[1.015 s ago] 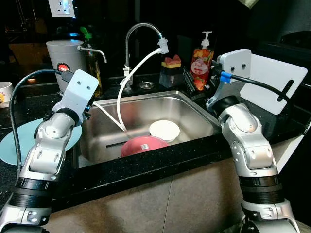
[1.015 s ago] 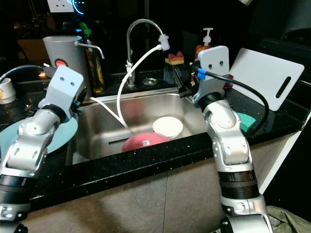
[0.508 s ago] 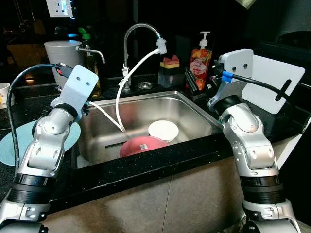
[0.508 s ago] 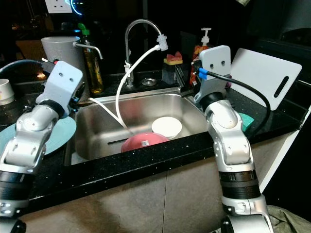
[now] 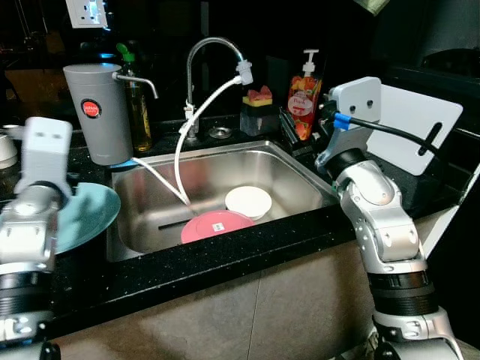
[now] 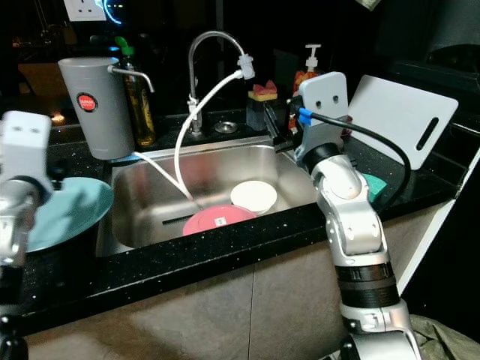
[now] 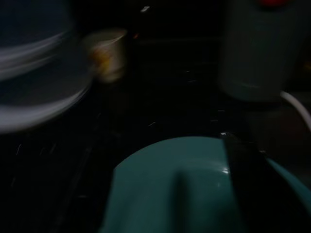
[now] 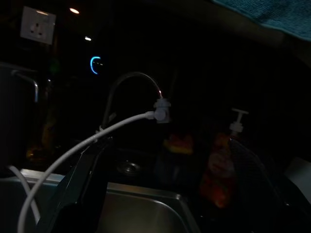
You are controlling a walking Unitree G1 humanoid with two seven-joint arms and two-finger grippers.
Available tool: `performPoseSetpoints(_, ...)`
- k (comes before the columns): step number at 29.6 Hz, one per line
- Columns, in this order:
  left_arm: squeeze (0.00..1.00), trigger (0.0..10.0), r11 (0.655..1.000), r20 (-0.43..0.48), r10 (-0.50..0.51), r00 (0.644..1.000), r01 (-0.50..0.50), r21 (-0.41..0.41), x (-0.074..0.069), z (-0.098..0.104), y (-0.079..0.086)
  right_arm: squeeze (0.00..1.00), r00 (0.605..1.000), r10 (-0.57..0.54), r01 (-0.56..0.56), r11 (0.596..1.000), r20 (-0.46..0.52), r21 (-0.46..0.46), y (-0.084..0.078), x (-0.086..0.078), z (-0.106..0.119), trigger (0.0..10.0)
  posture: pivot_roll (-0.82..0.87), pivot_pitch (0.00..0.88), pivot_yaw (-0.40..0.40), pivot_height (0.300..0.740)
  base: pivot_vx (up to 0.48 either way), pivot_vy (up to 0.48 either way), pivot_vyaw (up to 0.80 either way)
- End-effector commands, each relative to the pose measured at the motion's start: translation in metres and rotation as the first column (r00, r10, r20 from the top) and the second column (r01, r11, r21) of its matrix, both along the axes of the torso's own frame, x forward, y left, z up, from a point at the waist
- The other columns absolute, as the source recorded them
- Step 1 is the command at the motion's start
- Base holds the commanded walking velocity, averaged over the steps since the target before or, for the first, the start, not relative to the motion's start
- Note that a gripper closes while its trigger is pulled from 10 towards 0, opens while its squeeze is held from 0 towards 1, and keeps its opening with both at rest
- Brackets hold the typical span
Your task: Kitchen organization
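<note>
A round red label (image 5: 91, 109) with white lettering is seen on the tall grey cylindrical canister (image 5: 97, 112); the words cannot be made out. A small white sticker (image 5: 220, 223) lies on the pink plate (image 5: 217, 226) in the sink, print too small. The orange soap bottle (image 5: 303, 105) carries a label reading "Peach".

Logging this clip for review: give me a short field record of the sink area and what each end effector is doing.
sink: steel basin holding pink plate and white bowl
faucet: white hose runs from its spout down into the basin
left end effector: at teal plate on the counter left of the sink; grip unclear
right end effector: raised over the sink's right rim, fingers apart
right counter: white cutting board
</note>
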State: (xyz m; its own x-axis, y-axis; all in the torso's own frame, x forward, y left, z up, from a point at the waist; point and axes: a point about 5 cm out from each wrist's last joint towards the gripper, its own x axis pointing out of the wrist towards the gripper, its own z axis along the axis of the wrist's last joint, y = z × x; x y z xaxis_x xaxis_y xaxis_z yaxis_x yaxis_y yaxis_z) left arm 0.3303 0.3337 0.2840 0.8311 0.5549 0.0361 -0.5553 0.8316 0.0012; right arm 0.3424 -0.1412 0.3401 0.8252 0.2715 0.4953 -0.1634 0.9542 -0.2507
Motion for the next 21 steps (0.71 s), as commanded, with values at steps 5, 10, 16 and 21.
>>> performPoseSetpoints(5,1.0,10.0,0.968,-0.065,0.057,0.996,-0.071,-0.24,-0.01,-0.02,0.021,0.0,1.0,-0.02,0.02,1.0,-0.003,0.0,-0.006,0.0,-0.002,10.0,0.11,0.049,-0.026,0.74,0.0,0.0,0.0)
performPoseSetpoints(10,0.0,10.0,0.912,-0.066,0.041,0.997,-0.064,-0.406,-0.019,-0.03,0.025,0.0,1.0,-0.021,0.021,1.0,-0.002,-0.004,-0.006,0.001,-0.001,10.0,0.12,0.052,-0.032,0.74,0.0,0.0,0.0)
performPoseSetpoints(16,0.0,10.0,0.894,-0.079,0.095,0.992,-0.12,-0.431,-0.034,-0.029,0.035,0.0,1.0,-0.011,0.011,1.0,-0.005,-0.006,-0.004,0.003,-0.002,10.0,0.13,0.052,-0.042,0.74,0.0,0.0,0.0)
performPoseSetpoints(21,0.0,10.0,0.882,-0.126,0.181,0.975,-0.218,-0.418,-0.045,-0.036,0.047,0.0,1.0,0.003,-0.003,1.0,-0.002,-0.01,0.0,0.004,-0.001,10.0,0.14,0.046,-0.047,0.74,0.0,0.0,0.0)
